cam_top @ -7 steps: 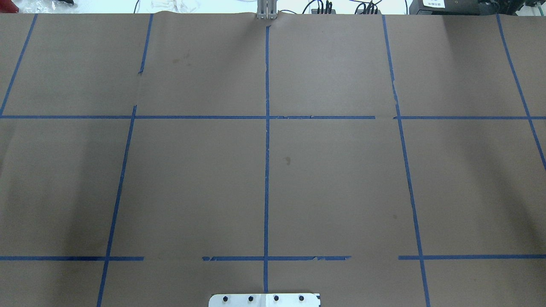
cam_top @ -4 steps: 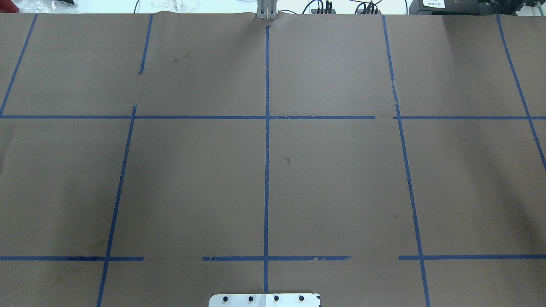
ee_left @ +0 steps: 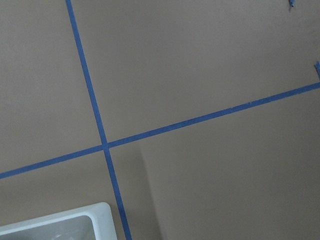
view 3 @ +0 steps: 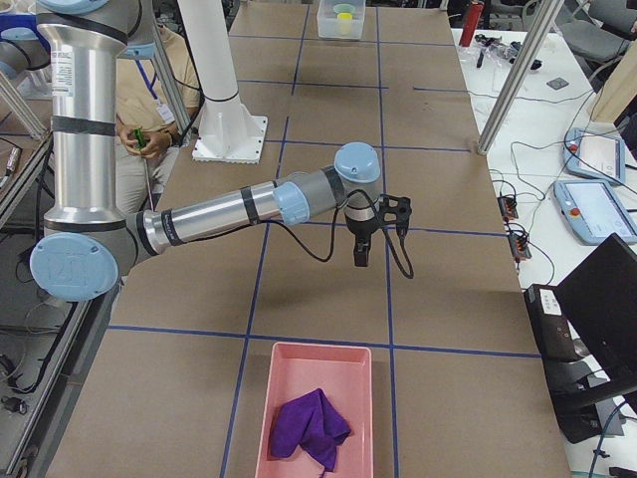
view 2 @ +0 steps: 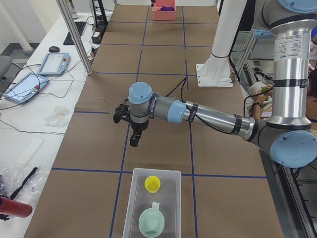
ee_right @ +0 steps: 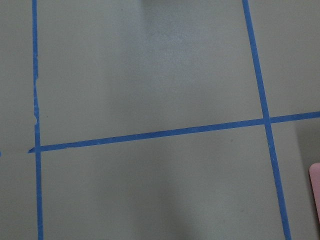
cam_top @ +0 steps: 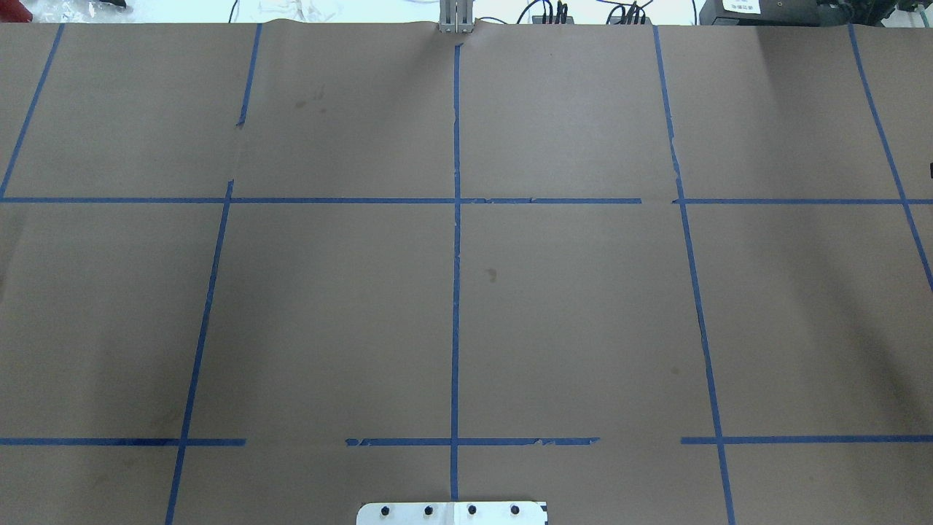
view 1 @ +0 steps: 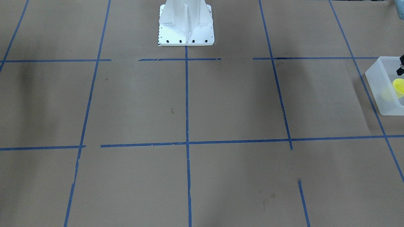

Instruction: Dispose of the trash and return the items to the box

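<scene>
The box (view 2: 171, 191), a frosted white bin, stands at the table's left end. It holds the yellow cup (view 2: 152, 184) and a mint-green dish (view 2: 151, 221). The box (view 1: 380, 83) and yellow cup (view 1: 399, 87) also show at the front-facing view's right edge, and the box's corner (ee_left: 75, 225) shows in the left wrist view. My left gripper (view 2: 133, 141) hangs fingers-down over bare paper just past the box; I cannot tell if it is open. My right gripper (view 3: 360, 259) hangs over bare paper short of the pink tray; I cannot tell its state. Neither visibly holds anything.
A pink tray (view 3: 284, 398) with a purple cloth (view 3: 311, 423) lies at the table's right end, and its edge (ee_right: 315, 190) shows in the right wrist view. The white robot pedestal (view 1: 185, 23) stands at the table's robot side. Brown paper with blue tape lines covers the table.
The arm shadows on the paper have shifted and faded on the left. A small dark sliver has come in at the overhead view's right edge.
</scene>
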Available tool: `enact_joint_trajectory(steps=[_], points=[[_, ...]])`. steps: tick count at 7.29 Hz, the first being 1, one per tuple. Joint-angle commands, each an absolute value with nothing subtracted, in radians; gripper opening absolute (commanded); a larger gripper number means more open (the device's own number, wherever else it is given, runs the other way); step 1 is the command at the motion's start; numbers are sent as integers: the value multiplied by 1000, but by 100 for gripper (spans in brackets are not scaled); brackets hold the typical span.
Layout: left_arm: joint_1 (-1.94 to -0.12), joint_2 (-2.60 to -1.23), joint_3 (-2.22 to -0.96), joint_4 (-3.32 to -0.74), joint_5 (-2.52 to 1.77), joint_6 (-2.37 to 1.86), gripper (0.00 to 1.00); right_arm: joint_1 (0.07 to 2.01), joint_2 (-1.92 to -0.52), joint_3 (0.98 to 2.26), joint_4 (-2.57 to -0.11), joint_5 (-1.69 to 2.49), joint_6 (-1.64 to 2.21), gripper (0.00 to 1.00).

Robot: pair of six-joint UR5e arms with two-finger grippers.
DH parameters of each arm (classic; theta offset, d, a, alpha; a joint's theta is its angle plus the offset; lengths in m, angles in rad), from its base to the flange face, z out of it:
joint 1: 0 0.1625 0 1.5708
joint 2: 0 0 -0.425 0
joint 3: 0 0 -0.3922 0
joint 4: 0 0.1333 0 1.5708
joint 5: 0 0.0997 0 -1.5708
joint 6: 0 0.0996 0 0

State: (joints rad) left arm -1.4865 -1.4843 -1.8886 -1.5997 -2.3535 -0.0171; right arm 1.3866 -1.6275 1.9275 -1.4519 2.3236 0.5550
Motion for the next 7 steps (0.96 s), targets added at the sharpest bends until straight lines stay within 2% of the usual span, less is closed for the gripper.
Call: enact_joint_trajectory(steps=[1,5,7], points=[[-1500,-1457,-1876,-1600,-2358,-20,100,1384,-1623,1930,-1453,2329,554,100],[-1500,-1476,-1865,-1664,-2361,-21,100,1365,-1621,1924,-1460,2330,522,100],[-1505,-1470,-1867,-1661,-2362,-17,100,1377,-1626,1919,-1521,2326,294,100]])
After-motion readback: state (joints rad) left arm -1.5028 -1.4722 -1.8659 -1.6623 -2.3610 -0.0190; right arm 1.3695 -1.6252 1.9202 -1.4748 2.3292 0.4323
